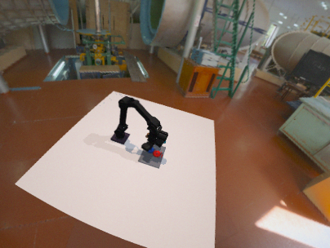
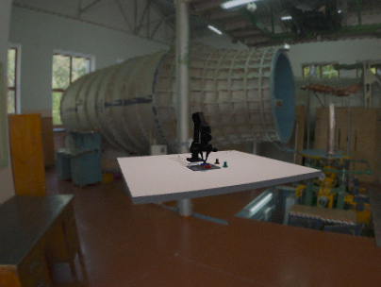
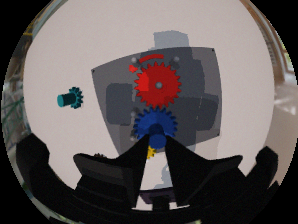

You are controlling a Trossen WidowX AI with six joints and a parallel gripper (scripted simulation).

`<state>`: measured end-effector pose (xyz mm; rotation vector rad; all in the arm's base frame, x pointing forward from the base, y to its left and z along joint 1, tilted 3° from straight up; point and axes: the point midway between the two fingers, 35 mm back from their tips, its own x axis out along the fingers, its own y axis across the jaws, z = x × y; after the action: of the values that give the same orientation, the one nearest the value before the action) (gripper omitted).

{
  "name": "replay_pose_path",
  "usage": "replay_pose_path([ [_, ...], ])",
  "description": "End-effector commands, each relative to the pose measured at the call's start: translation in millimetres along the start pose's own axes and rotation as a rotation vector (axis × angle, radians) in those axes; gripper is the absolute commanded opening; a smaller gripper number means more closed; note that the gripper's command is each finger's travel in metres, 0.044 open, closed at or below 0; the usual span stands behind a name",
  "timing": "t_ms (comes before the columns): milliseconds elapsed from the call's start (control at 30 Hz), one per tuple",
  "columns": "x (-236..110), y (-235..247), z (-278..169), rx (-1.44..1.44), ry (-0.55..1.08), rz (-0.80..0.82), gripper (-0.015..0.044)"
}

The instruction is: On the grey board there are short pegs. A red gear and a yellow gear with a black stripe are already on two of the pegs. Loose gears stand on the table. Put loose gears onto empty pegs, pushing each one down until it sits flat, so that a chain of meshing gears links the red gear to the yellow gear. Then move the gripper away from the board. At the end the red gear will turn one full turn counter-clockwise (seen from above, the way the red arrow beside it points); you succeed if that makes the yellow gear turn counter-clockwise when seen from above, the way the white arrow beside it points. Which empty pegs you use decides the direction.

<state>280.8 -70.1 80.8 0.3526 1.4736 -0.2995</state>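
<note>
Toothed blue gear (image 1: 151,150) (image 3: 155,122) with upright handle, gripped by black hand (image 3: 156,137), bright red gear (image 1: 157,153) (image 3: 159,85) beside it, inward from surface's (image 1: 102,196) (image 2: 226,181) (image 3: 65,55) edges.

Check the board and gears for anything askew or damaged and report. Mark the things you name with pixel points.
Nothing stands out. The red gear (image 1: 157,153) (image 3: 165,82) looks undamaged on the grey board (image 1: 151,164) (image 3: 114,78), and the teal gear (image 2: 225,164) (image 3: 76,98) stands upright beside it. Whether the blue gear (image 3: 150,120) in the gripper (image 3: 156,137) sits flat, I can't tell.

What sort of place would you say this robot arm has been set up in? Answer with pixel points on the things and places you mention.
Probably an industrial test hall or machinery museum: a huge ribbed tunnel-like vessel (image 2: 217,99), a green metal ladder (image 1: 224,53) and steel roof trusses (image 2: 137,21) suggest it.
</note>
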Motion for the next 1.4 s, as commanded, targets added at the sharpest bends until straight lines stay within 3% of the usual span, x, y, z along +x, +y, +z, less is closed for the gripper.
replay_pose_path([
  [0, 2, 0, 1, 0.029, 0.003, 0.000, 0.0000],
  [933, 5, 1, 1, -0.273, 0.003, 0.001, 0.0000],
  [1100, 3, 1, 1, -0.221, 0.003, 0.001, 0.0131],
  [1367, -17, 1, 1, -0.148, 0.003, 0.000, 0.0140],
])
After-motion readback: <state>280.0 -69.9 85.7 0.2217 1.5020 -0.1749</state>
